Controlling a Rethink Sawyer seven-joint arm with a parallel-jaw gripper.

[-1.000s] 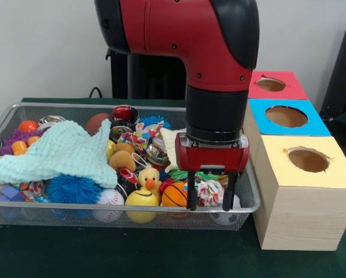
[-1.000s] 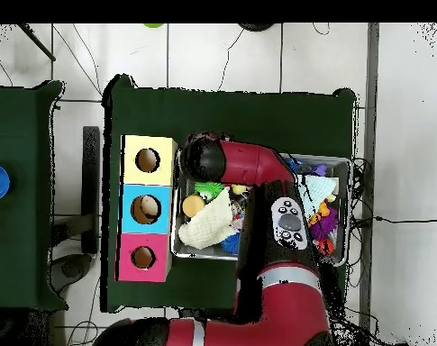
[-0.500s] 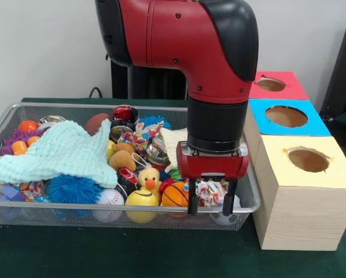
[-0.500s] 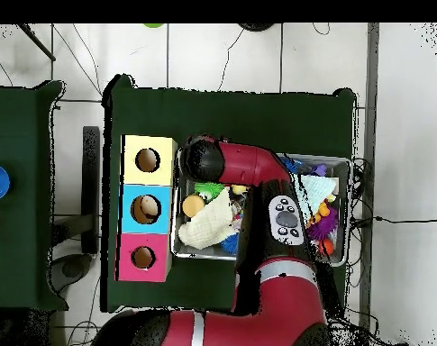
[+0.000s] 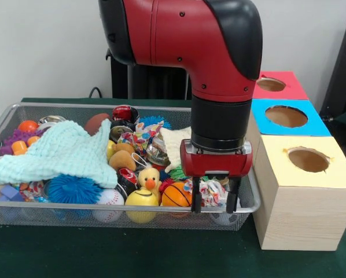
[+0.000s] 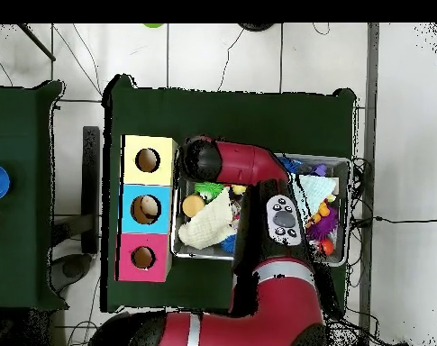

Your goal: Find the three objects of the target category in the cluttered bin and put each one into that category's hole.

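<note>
My gripper hangs open at the near right corner of the wire mesh bin. Its two black fingers stand on either side of a crumpled patterned cloth ball, low among the clutter. A small basketball lies just left of the fingers, beside a yellow ball, a rubber duck and a baseball. A yellow box hole, a blue one and a red one stand right of the bin. In the overhead view the arm hides the gripper.
A pale green knitted cloth covers the bin's left half, with a blue spiky ball in front of it. Cans, a brown ball and small toys fill the back. The yellow box stands close to the gripper's right.
The gripper has sunk a little lower into the bin and shifted slightly toward the boxes. Its fingers stay apart, and the clutter has not moved.
</note>
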